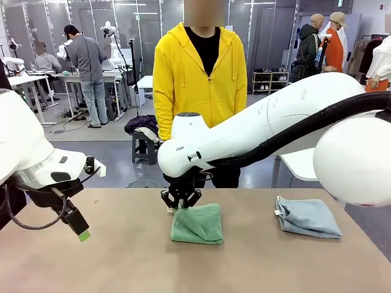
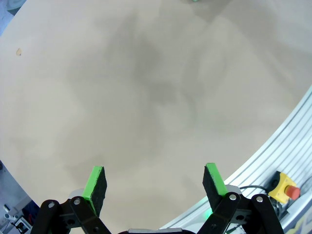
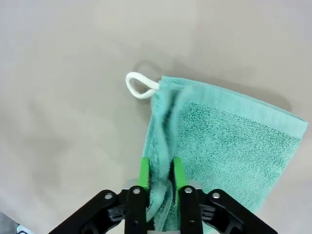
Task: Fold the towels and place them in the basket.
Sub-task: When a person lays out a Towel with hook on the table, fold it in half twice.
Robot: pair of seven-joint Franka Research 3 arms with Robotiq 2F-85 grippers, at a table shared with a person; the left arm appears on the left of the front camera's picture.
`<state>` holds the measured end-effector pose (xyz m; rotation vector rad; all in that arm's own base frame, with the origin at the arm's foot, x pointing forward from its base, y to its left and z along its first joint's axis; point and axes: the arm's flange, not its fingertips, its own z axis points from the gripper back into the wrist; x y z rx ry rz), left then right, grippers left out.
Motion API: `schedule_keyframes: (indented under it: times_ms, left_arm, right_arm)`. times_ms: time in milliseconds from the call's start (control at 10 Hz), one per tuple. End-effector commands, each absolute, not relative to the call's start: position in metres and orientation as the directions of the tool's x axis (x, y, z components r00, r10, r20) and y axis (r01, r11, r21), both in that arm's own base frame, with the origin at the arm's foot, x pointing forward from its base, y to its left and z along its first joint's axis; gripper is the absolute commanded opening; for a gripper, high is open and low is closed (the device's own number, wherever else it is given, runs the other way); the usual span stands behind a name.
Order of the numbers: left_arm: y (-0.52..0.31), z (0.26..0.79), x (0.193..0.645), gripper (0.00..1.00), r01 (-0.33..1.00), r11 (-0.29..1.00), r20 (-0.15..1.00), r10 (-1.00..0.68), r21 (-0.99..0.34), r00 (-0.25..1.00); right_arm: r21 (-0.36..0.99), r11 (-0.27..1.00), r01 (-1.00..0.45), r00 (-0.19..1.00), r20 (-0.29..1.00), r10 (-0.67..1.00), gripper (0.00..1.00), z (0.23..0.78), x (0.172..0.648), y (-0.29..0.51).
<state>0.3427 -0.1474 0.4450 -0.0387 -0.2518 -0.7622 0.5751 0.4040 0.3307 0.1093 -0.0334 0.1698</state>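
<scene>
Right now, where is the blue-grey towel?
The blue-grey towel lies folded on the table's right side, apart from the green towel at the middle.

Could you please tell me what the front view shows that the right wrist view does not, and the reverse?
Front view alone: the folded grey-blue towel lying at the table's right, the left gripper hovering over bare table, and a person in a yellow hoodie at the far side. Right wrist view alone: the white loop tag at the green towel's corner. Both: the right gripper with its fingers pinching the green towel by its edge.
</scene>
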Motion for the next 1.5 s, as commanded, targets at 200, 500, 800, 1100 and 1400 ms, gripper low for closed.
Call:
schedule_keyframes:
  times_ms: [200, 500, 800, 1100, 1400]
  left_arm:
    - [-0.148, 0.444, 0.345, 1.0, 0.688, 0.722, 0.246, -0.68, 0.065, 0.69]
    - [-0.148, 0.444, 0.345, 1.0, 0.688, 0.722, 0.246, -0.68, 0.065, 0.69]
    - [-0.148, 0.444, 0.345, 1.0, 0.688, 0.722, 0.246, -0.68, 0.065, 0.69]
    - [-0.148, 0.444, 0.345, 1.0, 0.688, 0.722, 0.246, -0.68, 0.065, 0.69]
    - [-0.148, 0.444, 0.345, 1.0, 0.688, 0.722, 0.246, -0.68, 0.065, 0.69]
  right_arm:
    - [0.125, 0.979, -0.162, 0.986, 0.057, 0.155, 1.0, 0.337, 0.569, 0.402]
    - [0.138, 0.978, -0.158, 0.986, 0.067, 0.15, 1.0, 0.341, 0.565, 0.4]
    - [0.143, 0.978, -0.154, 0.987, 0.069, 0.146, 1.0, 0.344, 0.568, 0.395]
    - [0.127, 0.978, -0.165, 0.986, 0.058, 0.159, 1.0, 0.343, 0.574, 0.406]
    - [0.127, 0.978, -0.165, 0.986, 0.058, 0.159, 1.0, 0.343, 0.574, 0.406]
